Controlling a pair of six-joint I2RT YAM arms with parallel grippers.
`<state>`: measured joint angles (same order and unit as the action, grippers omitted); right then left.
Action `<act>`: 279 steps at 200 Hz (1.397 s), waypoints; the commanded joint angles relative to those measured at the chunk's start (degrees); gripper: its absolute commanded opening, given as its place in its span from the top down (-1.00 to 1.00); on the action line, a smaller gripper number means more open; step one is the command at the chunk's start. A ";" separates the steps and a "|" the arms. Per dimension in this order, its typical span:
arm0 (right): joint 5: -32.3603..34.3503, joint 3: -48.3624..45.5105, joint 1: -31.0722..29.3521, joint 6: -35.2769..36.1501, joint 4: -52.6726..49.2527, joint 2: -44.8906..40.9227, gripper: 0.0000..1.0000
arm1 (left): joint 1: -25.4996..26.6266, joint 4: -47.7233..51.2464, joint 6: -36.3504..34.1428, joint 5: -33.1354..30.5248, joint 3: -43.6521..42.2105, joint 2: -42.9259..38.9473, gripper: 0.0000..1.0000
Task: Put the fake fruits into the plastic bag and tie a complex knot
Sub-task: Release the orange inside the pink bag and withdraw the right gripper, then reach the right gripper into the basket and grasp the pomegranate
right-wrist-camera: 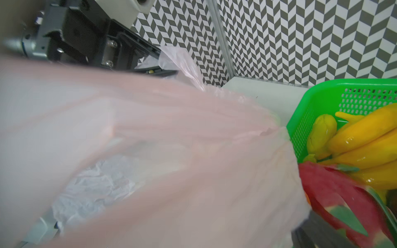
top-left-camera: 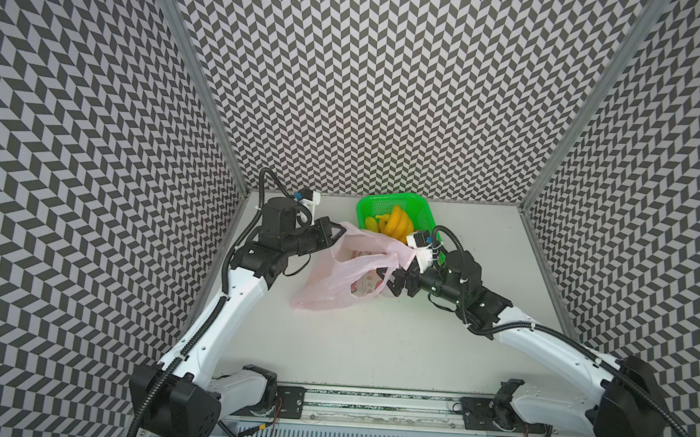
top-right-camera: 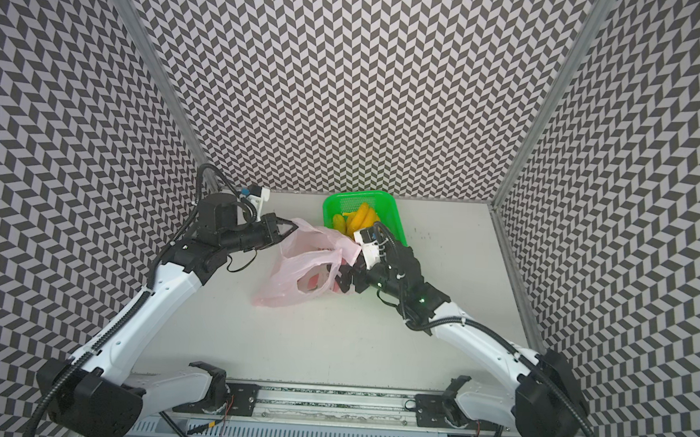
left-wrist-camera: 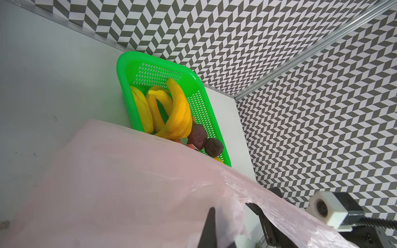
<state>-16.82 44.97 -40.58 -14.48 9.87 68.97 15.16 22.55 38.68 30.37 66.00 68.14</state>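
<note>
The pale counter (top-left-camera: 373, 354) carries everything; on it, about midway between the two arms, lies the pink plastic bag (top-left-camera: 327, 284), slumped on its side with its mouth gaping toward the right arm and its far edge just in front of the green basket (top-left-camera: 426, 209) at the back wall.

The left tool (top-left-camera: 341, 230) is closed to a narrow pinch on the bag's upper rim and holds that rim lifted off the counter; the right tool (top-left-camera: 395, 281) stands wide at the bag's mouth, one handle draped past it, and in both top views I see nothing clamped between its jaws.

The bananas (top-left-camera: 395, 226) lie in the basket; a red and green dragon fruit (right-wrist-camera: 335, 189) shows blurred close beside the right tool's finger in the right wrist view, though whether it rests in the basket or at the bag's lip I cannot tell; two dark round fruits (left-wrist-camera: 198, 136) sit at the basket's near end.

This looks like the loading step, early on; most of the fruit is not yet bagged and no knot is begun. The next move probably calls for the right tool to reach into the basket, close on one fruit and carry it through the mouth; the left pinch should hold the rim up, since the thin film would sag shut.
</note>
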 commanded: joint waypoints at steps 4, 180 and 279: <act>-1.99 -1.94 0.32 0.31 -3.03 -3.96 -0.98 | -0.64 -1.36 0.52 -0.75 -0.68 -1.37 1.00; 7.57 6.92 10.17 7.24 -33.50 -3.54 -1.00 | -3.39 -1.45 0.90 -0.66 -0.63 -2.79 1.00; 8.16 22.26 9.21 4.13 -45.19 15.32 -0.75 | -3.78 -1.51 0.70 -0.40 -0.94 -3.44 1.00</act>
<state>-10.20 64.10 -30.65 -9.67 -32.47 80.62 11.86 21.52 39.57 29.67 65.10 66.19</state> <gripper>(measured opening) 0.886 0.048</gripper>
